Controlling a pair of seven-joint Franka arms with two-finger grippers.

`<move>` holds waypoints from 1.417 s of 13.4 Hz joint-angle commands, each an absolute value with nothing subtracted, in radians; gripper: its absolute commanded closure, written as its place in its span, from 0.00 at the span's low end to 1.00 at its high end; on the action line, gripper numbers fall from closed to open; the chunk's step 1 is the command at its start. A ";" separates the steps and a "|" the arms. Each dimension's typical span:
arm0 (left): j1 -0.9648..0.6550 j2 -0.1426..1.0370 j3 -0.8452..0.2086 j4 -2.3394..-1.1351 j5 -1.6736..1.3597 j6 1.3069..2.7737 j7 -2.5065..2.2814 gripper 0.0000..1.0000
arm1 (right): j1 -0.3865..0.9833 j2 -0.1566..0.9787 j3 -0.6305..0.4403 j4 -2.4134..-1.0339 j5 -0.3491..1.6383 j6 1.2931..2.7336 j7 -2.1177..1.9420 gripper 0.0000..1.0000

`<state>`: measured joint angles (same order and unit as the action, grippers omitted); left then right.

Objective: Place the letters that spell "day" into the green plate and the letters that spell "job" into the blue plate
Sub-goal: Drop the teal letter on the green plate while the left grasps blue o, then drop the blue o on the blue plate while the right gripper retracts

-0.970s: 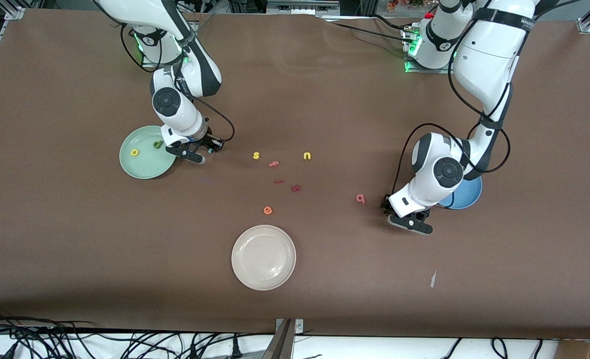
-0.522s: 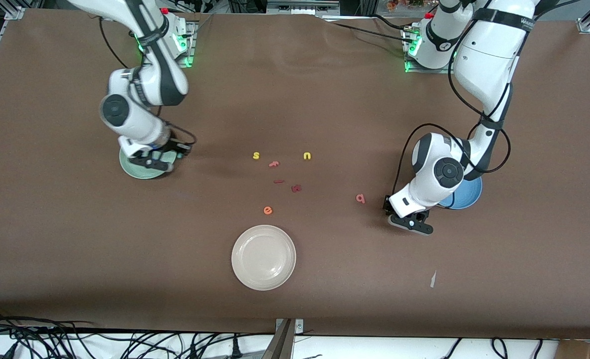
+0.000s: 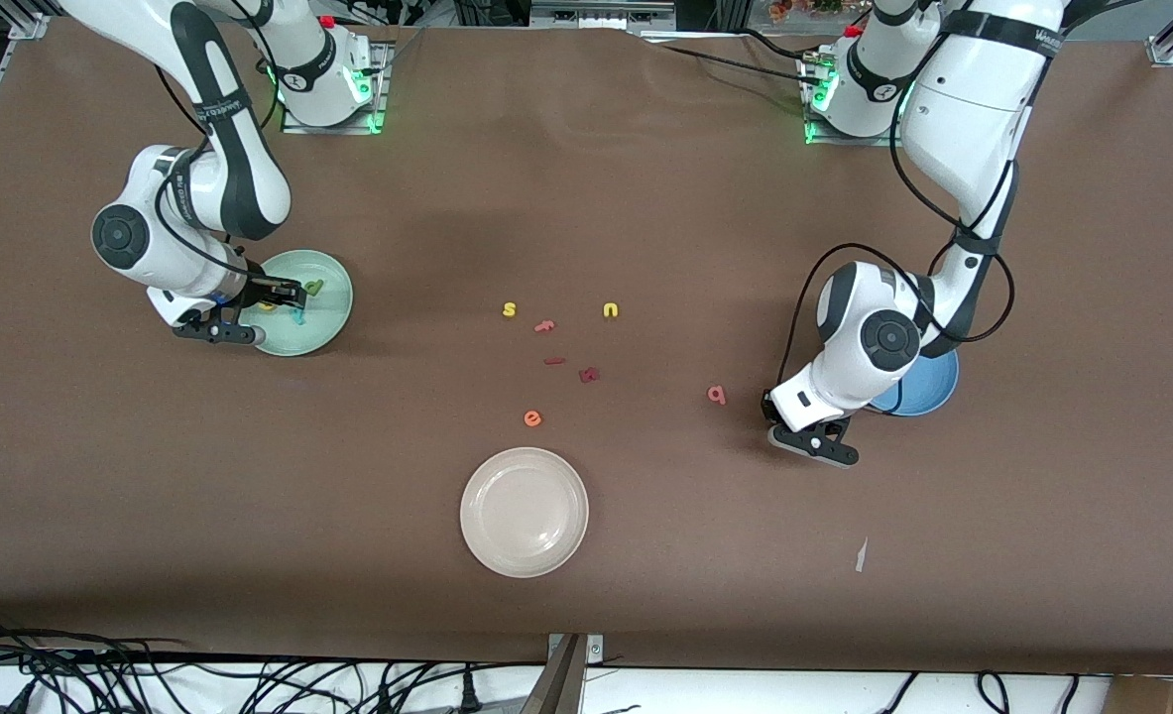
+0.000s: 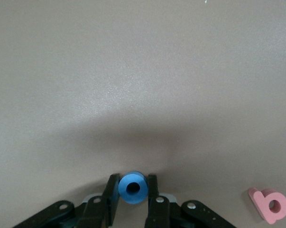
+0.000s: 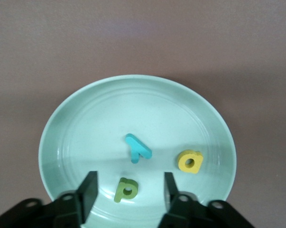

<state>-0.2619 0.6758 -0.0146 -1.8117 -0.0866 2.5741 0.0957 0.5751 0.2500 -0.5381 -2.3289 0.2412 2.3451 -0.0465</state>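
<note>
Brown table (image 3: 645,198): blue "o" (image 4: 132,187) is pinched by left gripper (image 4: 133,192); right gripper (image 5: 128,190) is spread over green plate (image 5: 86,118).

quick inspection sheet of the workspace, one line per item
surface: brown table, small white scrap near its front edge.
job's things: teal y, yellow a and green d lie in the green plate; pink b lies on the table; blue plate partly hidden.
clutter: yellow s, yellow u, orange e, dark red pieces, white plate.
grippers: right hand open over the green plate; left hand shut on blue o.
cables: bundle along the front edge.
surroundings: equipment behind the table, cardboard box at the front right.
</note>
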 commanded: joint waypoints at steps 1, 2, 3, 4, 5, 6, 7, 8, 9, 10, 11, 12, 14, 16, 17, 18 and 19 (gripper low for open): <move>-0.253 0.612 -0.005 -1.850 -0.095 2.531 0.109 0.89 | 0.575 0.203 -0.555 -2.188 0.250 2.136 -0.066 0.00; -0.230 0.565 -0.003 -1.877 -0.094 2.498 0.112 0.89 | 0.574 0.206 -0.557 -2.090 0.247 2.006 -0.061 0.00; -0.201 0.516 -0.005 -1.916 -0.092 2.470 0.115 0.89 | 0.574 0.215 -0.561 -1.986 0.244 1.891 -0.061 0.00; -0.171 0.467 -0.005 -1.955 -0.091 2.445 0.127 0.89 | 0.572 0.222 -0.569 -1.901 0.221 1.803 -0.061 0.00; -0.146 0.415 -0.005 -2.009 -0.091 2.433 0.165 0.89 | 0.574 0.222 -0.569 -1.828 0.186 1.736 -0.061 0.00; -0.102 0.364 -0.005 -2.060 -0.091 2.431 0.210 0.88 | 0.574 0.221 -0.568 -1.766 0.177 1.671 -0.061 0.00; -0.063 0.315 -0.005 -2.112 -0.091 2.431 0.253 0.86 | 0.574 0.218 -0.569 -1.716 0.176 1.613 -0.063 0.00; -0.039 0.286 -0.005 -2.149 -0.091 2.430 0.294 0.80 | 0.574 0.215 -0.572 -1.665 0.175 1.571 -0.063 0.00; -0.009 0.275 -0.005 -2.178 -0.091 2.430 0.343 0.73 | 0.574 0.210 -0.590 -1.616 0.169 1.548 -0.064 0.00; 0.017 0.272 -0.005 -2.192 -0.091 2.430 0.389 0.60 | 0.574 0.207 -0.603 -1.576 0.173 1.525 -0.064 0.00; 0.020 0.272 -0.005 -2.194 -0.091 2.430 0.403 0.46 | 0.575 0.198 -0.604 -1.545 0.173 1.540 -0.064 0.00; 0.017 0.272 -0.005 -2.192 -0.092 2.430 0.391 0.26 | 0.566 0.183 -0.585 -1.531 0.157 1.558 -0.063 0.00; 0.009 0.273 -0.018 -2.175 -0.101 2.437 0.402 0.13 | 0.420 0.163 -0.392 -1.522 0.018 1.566 -0.067 0.00; -0.003 0.282 -0.096 -2.133 -0.107 2.453 0.388 0.13 | 0.238 0.144 -0.168 -1.502 -0.084 1.601 -0.064 0.00; -0.032 0.307 -0.116 -2.106 -0.109 2.473 0.374 0.13 | 0.195 0.118 -0.143 -1.511 -0.074 1.633 -0.054 0.00; -0.078 0.340 -0.115 -2.067 -0.109 2.486 0.344 0.13 | 0.158 0.104 -0.131 -1.522 -0.065 1.697 -0.067 0.00; -0.119 0.369 -0.115 -2.039 -0.112 2.494 0.321 0.14 | 0.140 0.075 -0.111 -1.557 -0.040 1.694 -0.061 0.00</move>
<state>-0.0500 0.3060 -0.1196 -2.1095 -0.0868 2.4779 0.3475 0.2046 0.1360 -0.1597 -1.5109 -0.0534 1.6688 -0.0519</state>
